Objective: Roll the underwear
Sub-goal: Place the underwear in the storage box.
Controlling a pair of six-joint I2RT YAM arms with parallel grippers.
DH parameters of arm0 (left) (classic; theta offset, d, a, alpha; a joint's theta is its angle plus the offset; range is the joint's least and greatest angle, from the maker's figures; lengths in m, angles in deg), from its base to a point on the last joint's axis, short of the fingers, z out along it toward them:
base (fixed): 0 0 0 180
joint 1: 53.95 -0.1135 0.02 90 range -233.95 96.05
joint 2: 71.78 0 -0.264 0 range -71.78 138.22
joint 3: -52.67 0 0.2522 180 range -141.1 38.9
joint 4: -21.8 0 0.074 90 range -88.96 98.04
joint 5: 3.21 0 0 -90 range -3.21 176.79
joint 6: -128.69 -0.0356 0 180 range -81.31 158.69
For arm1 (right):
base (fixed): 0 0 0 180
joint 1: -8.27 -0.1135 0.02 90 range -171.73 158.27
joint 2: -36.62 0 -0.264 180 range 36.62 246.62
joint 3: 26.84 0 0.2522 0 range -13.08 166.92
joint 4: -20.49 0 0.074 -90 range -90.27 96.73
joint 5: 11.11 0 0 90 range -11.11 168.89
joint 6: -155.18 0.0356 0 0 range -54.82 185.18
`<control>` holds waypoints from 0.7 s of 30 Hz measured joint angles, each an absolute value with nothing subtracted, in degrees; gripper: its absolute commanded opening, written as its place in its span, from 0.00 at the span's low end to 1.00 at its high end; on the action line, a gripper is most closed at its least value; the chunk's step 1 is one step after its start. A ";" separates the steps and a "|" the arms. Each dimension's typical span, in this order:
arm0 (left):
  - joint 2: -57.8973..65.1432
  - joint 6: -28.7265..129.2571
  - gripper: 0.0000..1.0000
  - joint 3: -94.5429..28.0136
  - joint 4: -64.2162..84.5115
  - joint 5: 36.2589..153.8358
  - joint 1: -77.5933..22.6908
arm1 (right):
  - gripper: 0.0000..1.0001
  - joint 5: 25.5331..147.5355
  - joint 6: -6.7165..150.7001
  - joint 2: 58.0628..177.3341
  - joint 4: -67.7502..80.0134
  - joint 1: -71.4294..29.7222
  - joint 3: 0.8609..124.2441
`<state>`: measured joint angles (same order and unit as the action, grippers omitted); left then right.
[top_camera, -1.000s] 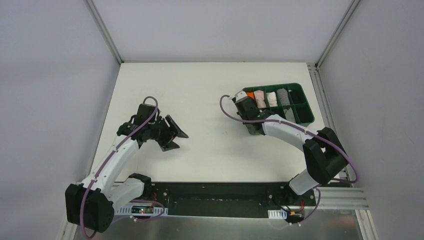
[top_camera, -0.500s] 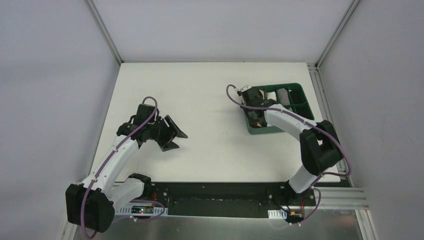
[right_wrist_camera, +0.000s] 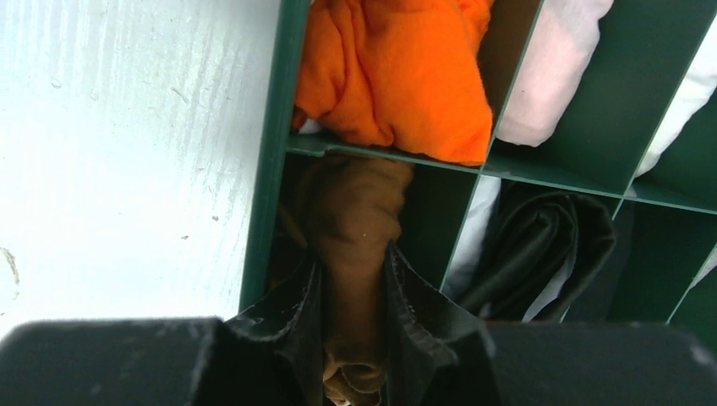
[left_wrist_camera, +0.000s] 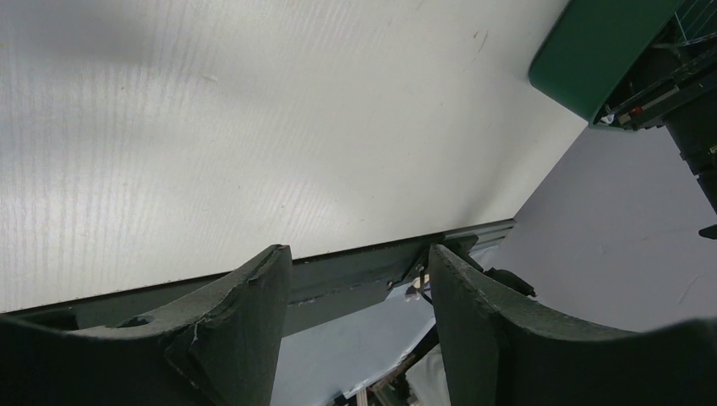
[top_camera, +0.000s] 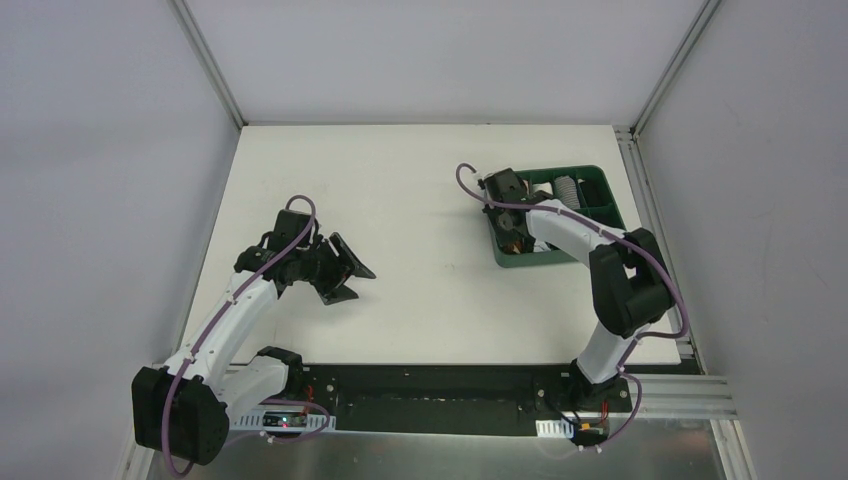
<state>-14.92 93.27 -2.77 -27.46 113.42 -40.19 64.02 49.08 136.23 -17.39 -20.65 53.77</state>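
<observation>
The tan-brown underwear (right_wrist_camera: 355,220) is a rolled bundle held between my right gripper's (right_wrist_camera: 353,271) fingers, inside the near-left compartment of the green tray (right_wrist_camera: 269,161). The right gripper is shut on it. In the top view the right gripper (top_camera: 510,228) is over the left end of the green tray (top_camera: 600,190), and the underwear is partly hidden under it. My left gripper (top_camera: 345,268) is open and empty above the white table at the left; in the left wrist view its fingers (left_wrist_camera: 254,288) frame only the table's edge.
The tray's other compartments hold a bright orange roll (right_wrist_camera: 397,68), a pink roll (right_wrist_camera: 550,76), a white one and a black roll (right_wrist_camera: 533,245). The tray's corner shows in the left wrist view (left_wrist_camera: 600,51). White enclosure walls surround the table.
My right gripper has moved with the underwear from the tray's near-left corner onto its left end and lowered into a compartment. The left arm has hardly moved.
</observation>
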 measured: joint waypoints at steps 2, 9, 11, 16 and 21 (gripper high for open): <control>-14.92 93.25 0.61 -2.77 -27.46 113.42 -40.19 | 0.45 64.28 49.98 136.14 -17.72 -20.61 53.90; -14.92 93.27 0.60 -2.77 -27.46 113.40 -40.19 | 0.59 66.12 51.86 130.96 -19.69 -20.15 54.66; -14.94 93.27 0.60 -2.70 -27.46 113.42 -40.19 | 0.60 66.10 52.10 129.65 -20.12 -20.15 55.17; -15.75 93.30 0.60 -2.46 -27.46 113.53 -40.19 | 0.55 66.14 52.84 128.25 -20.67 -20.15 55.32; -17.06 93.32 0.60 -2.46 -27.46 113.79 -40.19 | 0.54 65.94 55.66 124.19 -20.65 -20.06 55.01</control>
